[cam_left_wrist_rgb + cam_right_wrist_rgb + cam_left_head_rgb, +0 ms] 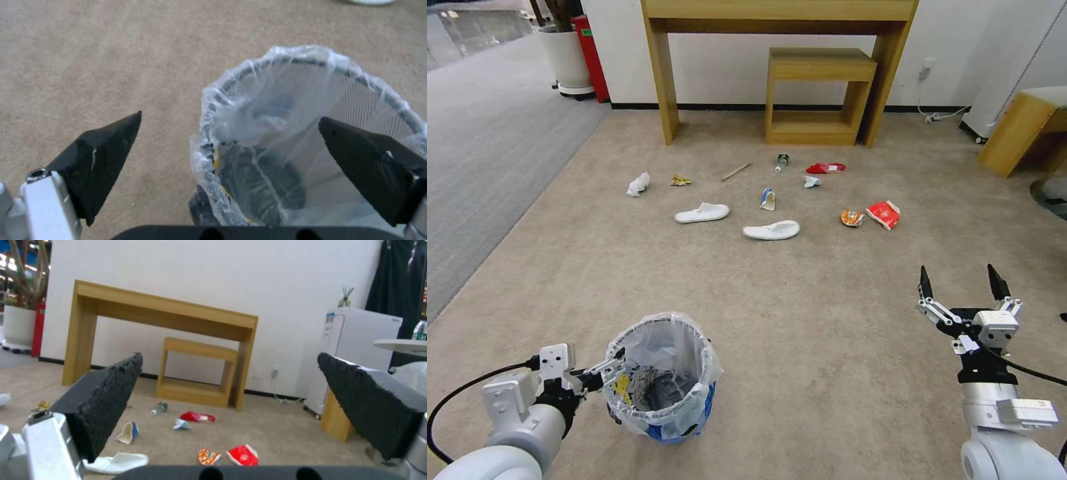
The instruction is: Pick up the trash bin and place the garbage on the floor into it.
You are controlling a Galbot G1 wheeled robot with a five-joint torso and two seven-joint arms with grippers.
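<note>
Straddling the near rim of the trash bin (662,377) on the floor (800,313) with left gripper (229,133) spread wide, likely light, liner slippery, best pinched at the stiff rim; right gripper (960,283) agape, idle

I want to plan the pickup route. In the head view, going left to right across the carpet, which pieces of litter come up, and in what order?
Crumpled white paper → yellow wrapper → first white slipper → wooden stick → second white slipper → blue-and-white cup → small bottle → white-blue scrap → red flat packet → orange packet → red snack packet.
</note>
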